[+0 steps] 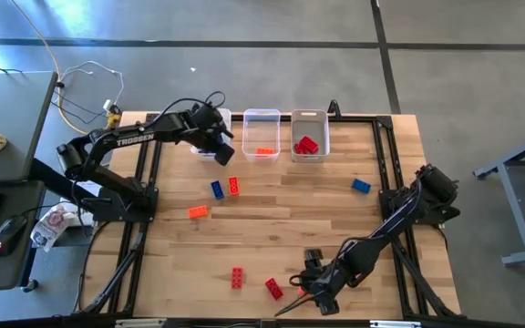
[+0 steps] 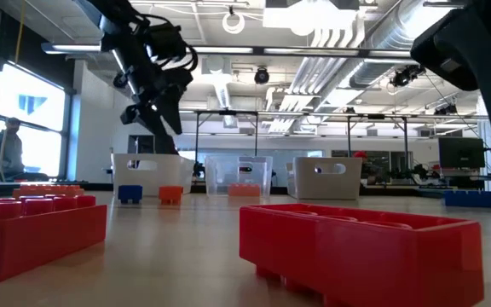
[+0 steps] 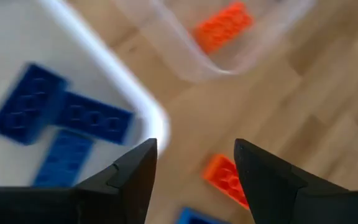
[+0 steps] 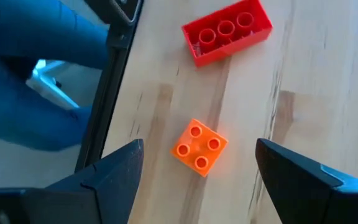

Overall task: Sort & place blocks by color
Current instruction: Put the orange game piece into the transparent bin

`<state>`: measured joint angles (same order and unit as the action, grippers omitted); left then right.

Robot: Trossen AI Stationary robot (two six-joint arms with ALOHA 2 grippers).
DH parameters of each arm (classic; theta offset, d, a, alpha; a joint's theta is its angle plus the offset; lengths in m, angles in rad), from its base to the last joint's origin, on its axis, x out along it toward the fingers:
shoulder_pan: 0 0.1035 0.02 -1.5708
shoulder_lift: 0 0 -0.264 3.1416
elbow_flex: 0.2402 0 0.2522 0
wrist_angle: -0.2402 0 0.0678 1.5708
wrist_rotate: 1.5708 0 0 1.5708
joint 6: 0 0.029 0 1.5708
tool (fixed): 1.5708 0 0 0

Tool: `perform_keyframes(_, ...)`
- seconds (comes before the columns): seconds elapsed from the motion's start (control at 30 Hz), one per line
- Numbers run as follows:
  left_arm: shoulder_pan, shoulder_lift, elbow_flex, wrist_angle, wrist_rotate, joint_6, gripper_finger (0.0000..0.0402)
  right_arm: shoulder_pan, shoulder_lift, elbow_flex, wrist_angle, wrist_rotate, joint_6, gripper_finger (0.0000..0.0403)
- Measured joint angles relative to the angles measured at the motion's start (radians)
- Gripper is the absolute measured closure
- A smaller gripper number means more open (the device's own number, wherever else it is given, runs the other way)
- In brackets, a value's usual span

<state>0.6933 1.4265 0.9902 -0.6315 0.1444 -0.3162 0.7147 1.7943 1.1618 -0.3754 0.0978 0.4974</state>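
The right gripper [image 4: 197, 180] is spread wide over a small orange block [image 4: 199, 147] — it could be knocked away if closed off-centre. The left gripper [image 3: 194, 174] is held apart, empty.

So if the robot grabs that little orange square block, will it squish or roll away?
Probably not. The small orange block looks like hard moulded plastic, so it should stay stiff. It lies flat on the table with square sides, so it would likely slide, not roll. The right tool hovers open above it; smooth sides might slip.

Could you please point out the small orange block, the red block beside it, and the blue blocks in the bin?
Orange block [image 4: 199, 147], right wrist view, studded top.
Red block [image 4: 227, 32], right wrist view, studded top.
Blue blocks [image 3: 61, 118], left wrist view, middle block.
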Motion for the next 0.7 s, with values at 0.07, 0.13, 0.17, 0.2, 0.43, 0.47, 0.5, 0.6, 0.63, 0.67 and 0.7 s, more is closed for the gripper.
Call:
perform_keyframes(0.07,-0.039,0.0,0.005,0.0,0.009,-0.014,0.0202,0.0,0.0,0.0,0.0,-0.002,-0.044,0.0107)
perform_keyframes(0.13,-0.078,0.0,0.006,0.001,0.01,-0.026,0.0202,0.0,0.0,0.0,0.0,-0.004,-0.112,0.0107)
perform_keyframes(0.17,-0.098,0.0,0.006,0.001,0.009,-0.034,0.0202,0.0,0.0,0.0,0.001,-0.004,-0.147,0.0107)
perform_keyframes(0.2,-0.116,0.0,0.006,0.001,0.006,-0.042,0.0202,0.0,0.0,0.0,0.001,-0.003,-0.182,0.0107)
perform_keyframes(0.43,-0.226,0.0,0.006,0.001,0.001,-0.142,0.0202,0.0,0.0,0.0,0.001,-0.009,-0.4,0.0107)
perform_keyframes(0.47,-0.241,0.0,0.006,0.001,0.002,-0.158,0.0202,0.0,0.0,0.0,0.001,-0.015,-0.426,0.0107)
perform_keyframes(0.5,-0.256,0.0,0.006,0.001,0.002,-0.177,0.0202,-0.001,0.0,0.0,0.001,-0.022,-0.453,0.0107)
perform_keyframes(0.6,-0.302,0.0,0.006,0.002,0.002,-0.219,0.0202,0.0,0.0,0.0,0.001,-0.028,-0.519,0.0107)
perform_keyframes(0.63,-0.317,0.0,0.006,0.004,0.002,-0.231,0.0202,-0.001,0.0,0.0,0.001,-0.028,-0.538,0.0107)
perform_keyframes(0.67,-0.331,0.0,0.006,0.006,0.002,-0.24,0.0202,-0.001,0.0,0.0,0.002,-0.028,-0.559,0.0107)
perform_keyframes(0.7,-0.344,0.0,0.006,0.009,0.001,-0.251,0.0202,-0.001,0.0,0.0,0.003,-0.027,-0.581,0.0107)
